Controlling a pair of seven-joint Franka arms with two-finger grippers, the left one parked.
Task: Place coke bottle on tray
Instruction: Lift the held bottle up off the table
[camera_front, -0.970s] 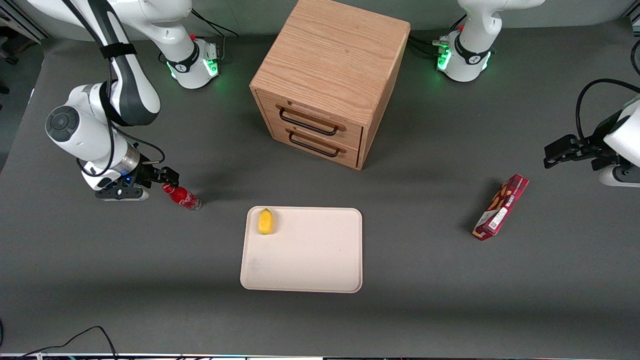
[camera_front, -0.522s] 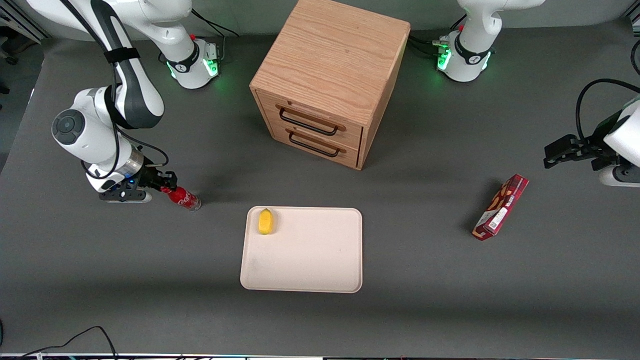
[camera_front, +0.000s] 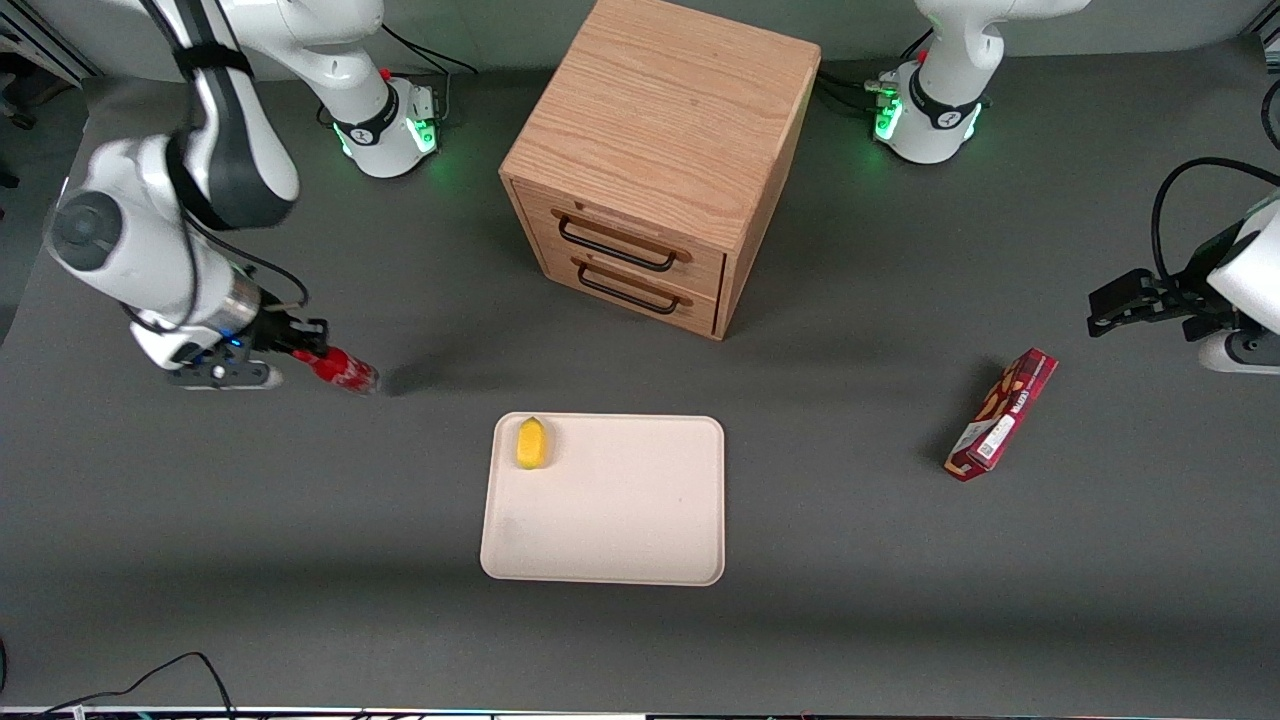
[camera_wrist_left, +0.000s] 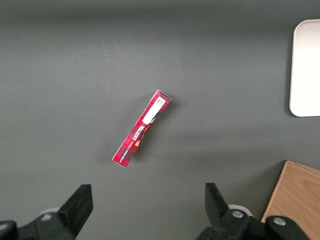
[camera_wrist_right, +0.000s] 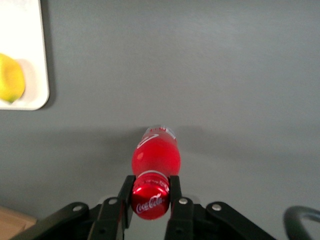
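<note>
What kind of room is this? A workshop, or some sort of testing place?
Most likely a robotics lab test bench. The gripper, jaws shut on a coke bottle, hangs over a grey table at the working arm's end. Staged props sit around: a tray, a lemon, a wooden cabinet.

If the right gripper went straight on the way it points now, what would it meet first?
The gripper is shut on the coke bottle, pointing steeply down. Straight on, the bottle's base would probably meet bare table first, not the tray; depth is unclear.
</note>
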